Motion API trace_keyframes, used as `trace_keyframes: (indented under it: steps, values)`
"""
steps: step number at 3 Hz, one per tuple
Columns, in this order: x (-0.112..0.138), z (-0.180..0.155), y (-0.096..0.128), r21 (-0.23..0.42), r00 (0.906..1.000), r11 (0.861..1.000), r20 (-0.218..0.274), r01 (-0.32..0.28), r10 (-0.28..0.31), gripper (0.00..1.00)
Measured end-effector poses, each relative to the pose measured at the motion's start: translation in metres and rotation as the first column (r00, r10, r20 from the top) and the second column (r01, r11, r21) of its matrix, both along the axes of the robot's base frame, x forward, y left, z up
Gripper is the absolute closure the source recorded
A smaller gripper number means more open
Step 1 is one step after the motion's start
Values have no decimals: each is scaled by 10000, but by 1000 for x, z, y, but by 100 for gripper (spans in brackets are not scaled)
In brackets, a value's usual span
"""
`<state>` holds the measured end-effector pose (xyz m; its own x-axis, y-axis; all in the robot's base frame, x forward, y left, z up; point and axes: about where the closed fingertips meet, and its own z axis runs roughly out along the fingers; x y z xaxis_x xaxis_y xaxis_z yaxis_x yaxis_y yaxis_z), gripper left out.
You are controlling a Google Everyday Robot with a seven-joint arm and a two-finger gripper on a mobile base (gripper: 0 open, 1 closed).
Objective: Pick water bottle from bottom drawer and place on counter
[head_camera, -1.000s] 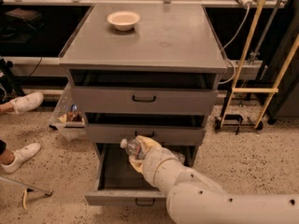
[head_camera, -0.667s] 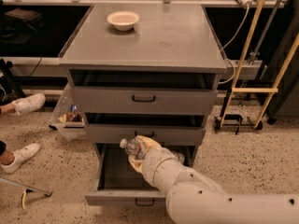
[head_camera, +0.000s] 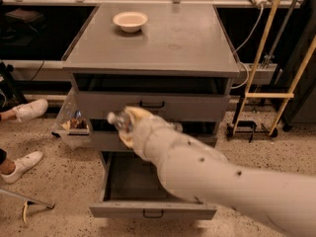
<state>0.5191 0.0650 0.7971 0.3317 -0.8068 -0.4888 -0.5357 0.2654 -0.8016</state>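
In mid-air before the middle drawer (head_camera: 101,141) of 3, above the open bottom drawer (head_camera: 123,210), below the counter (head_camera: 173,38): gripper (head_camera: 128,127) clamped round the water bottle (head_camera: 117,119), cap end jutting out to its left.

I see a white bowl (head_camera: 130,20) upright near the top of my view. Two white shoes (head_camera: 30,109) rest on the speckled floor (head_camera: 59,181) at left. A clear bin (head_camera: 71,125) stands left of the gripper (head_camera: 126,127). A yellow frame (head_camera: 269,95) stands at right.
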Motion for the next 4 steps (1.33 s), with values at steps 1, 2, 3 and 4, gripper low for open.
trace_keyframes:
  steps: [1, 2, 3, 4]
  values:
    - [19, 133, 32, 124, 9902, 9979, 1252, -635, 615, 100]
    - [33, 175, 26, 413, 9871, 9966, 1467, -715, 647, 100]
    - [33, 175, 26, 412, 9871, 9966, 1467, -714, 647, 100]
    - [53, 148, -17, -129, 9901, 9999, 1397, -76, 93, 100]
